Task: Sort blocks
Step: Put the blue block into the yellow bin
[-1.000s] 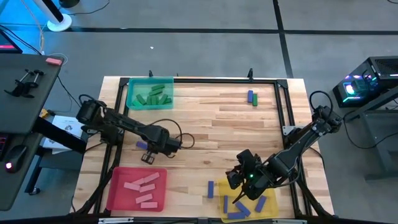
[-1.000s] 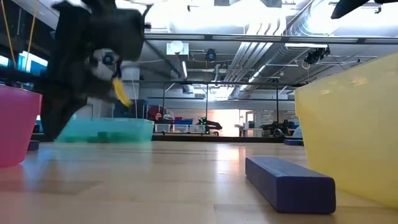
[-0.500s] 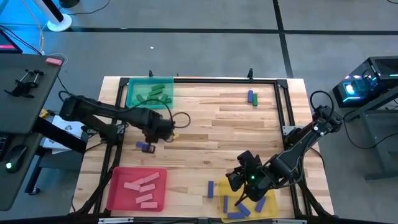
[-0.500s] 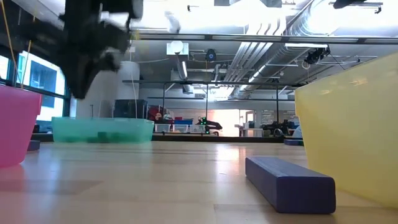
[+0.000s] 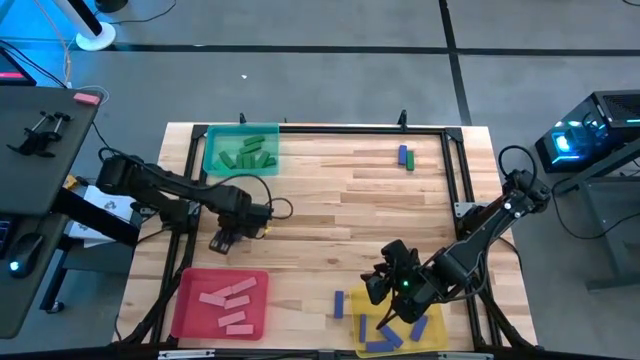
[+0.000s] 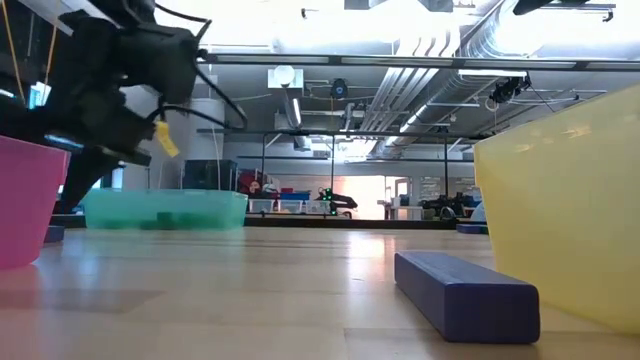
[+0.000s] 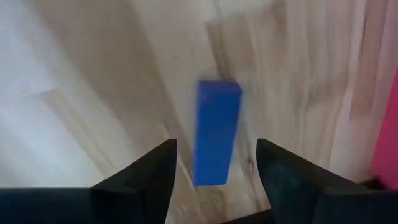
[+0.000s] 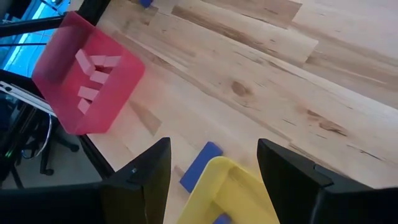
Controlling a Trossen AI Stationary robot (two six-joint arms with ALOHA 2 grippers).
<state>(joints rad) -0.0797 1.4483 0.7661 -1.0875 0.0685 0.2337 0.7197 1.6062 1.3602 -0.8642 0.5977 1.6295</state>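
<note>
On the tabletop (image 5: pixel 330 200) sit green (image 5: pixel 241 149), red (image 5: pixel 221 302) and yellow (image 5: pixel 400 328) trays, the left hand (image 7: pixel 214 180) spread over a lone blue block (image 7: pixel 215 140), the right hand (image 8: pixel 211 177) spread above the yellow tray.

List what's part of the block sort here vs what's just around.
Job:
- blue block between the left gripper fingers, jaws open
- blue block beside the yellow tray
- blue and green blocks at the far right
- green tray, red tray, both with blocks
- right gripper, open over the yellow tray

Around:
- black clamp on the side desk
- lit computer case
</note>
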